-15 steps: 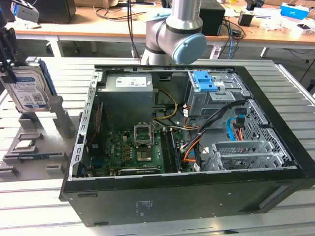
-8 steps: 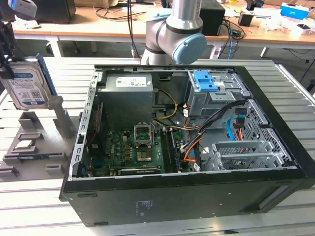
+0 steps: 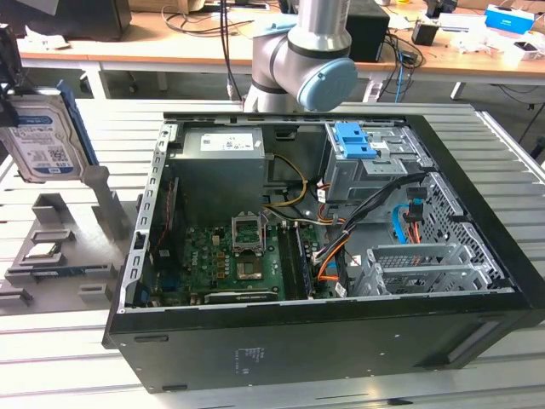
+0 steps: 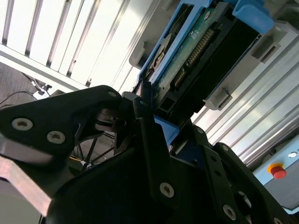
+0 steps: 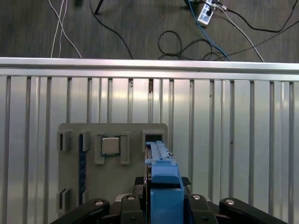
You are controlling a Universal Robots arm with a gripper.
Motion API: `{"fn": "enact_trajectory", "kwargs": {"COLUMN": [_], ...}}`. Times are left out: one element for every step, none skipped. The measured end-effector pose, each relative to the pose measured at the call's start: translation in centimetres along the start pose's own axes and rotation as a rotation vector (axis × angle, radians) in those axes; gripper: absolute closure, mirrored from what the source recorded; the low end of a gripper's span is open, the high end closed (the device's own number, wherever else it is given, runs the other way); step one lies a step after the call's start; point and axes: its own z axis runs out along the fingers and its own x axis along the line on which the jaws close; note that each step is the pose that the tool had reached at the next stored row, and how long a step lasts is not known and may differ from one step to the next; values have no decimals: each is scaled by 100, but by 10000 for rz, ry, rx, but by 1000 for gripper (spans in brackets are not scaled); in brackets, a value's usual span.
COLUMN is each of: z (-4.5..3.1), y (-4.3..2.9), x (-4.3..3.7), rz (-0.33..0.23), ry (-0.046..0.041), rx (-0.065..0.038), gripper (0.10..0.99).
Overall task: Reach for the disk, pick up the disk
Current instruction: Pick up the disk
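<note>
I am clamping my end effector (image 5: 162, 185) on the disk (image 3: 38, 138), gripping 1 end of its blue bracket. In the exterior view the disk is hanging upright in the air, label showing, above the grey holder (image 3: 68, 243) near the exterior view's left edge. The open computer case (image 3: 315, 349) is sitting apart on the exterior view's right. In the first wrist view I am looking along the disk's thin edge onto the holder, the processor chip (image 5: 110, 145) sitting in its pocket beside it. The slatted desk (image 5: 233, 140) is stretching open on both sides, up to its edge rail.
</note>
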Motion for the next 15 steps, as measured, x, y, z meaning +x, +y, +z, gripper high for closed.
{"fn": "enact_trajectory", "kwargs": {"z": [-13, -24, -41, -54, -66, -91, -109, -137, -161, -186, -199, -218, -246, -262, -281], "y": [0, 1, 2, 2, 3, 3, 4, 5, 5, 6, 6, 7, 8, 8, 9], "x": [0, 0, 0, 0, 0, 0, 0, 0, 1, 1, 1, 1, 1, 1, 2], "rz": [0, 1, 1, 0, 1, 1, 1, 1, 1, 1, 1, 1, 1, 1, 1], "ry": [0, 0, 0, 0, 0, 0, -1, -1, 0, 0, -1, 0, -1, 0, 0], "rx": [1, 0, 2, 1, 1, 1, 1, 1, 0, 1, 0, 1, 1, 0, 1], "gripper": [722, 722, 722, 722, 722, 722, 722, 722, 722, 722, 722, 722, 722, 722, 722]}}
